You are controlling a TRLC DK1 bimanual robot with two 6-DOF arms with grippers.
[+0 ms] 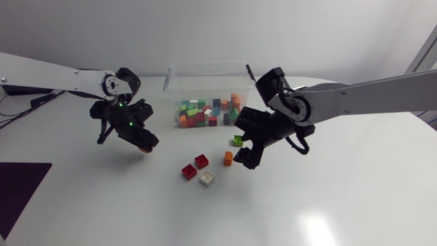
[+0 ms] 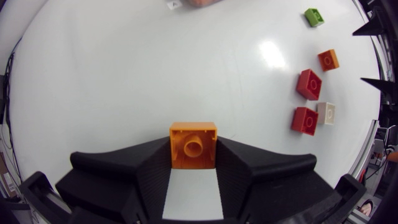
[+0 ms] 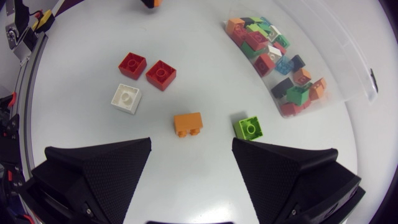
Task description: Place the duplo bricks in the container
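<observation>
My left gripper [image 2: 193,163] is shut on an orange duplo brick [image 2: 193,144], studs down between its fingers; in the head view that gripper [image 1: 141,141] hangs left of the container with the orange brick [image 1: 144,149] at its tip. My right gripper [image 3: 191,163] stands open above the table, with a small orange brick [image 3: 188,123] and a green brick [image 3: 249,127] just ahead of it. Two red bricks [image 3: 132,64] [image 3: 161,74] and a white brick [image 3: 126,98] lie further off. The clear container [image 1: 176,76] at the back holds several coloured bricks.
In the head view the loose bricks lie in front of the container: red [image 1: 202,161], red [image 1: 189,171], white [image 1: 206,178], orange [image 1: 228,158], green [image 1: 237,141]. A dark mat [image 1: 17,191] lies at the table's left front corner.
</observation>
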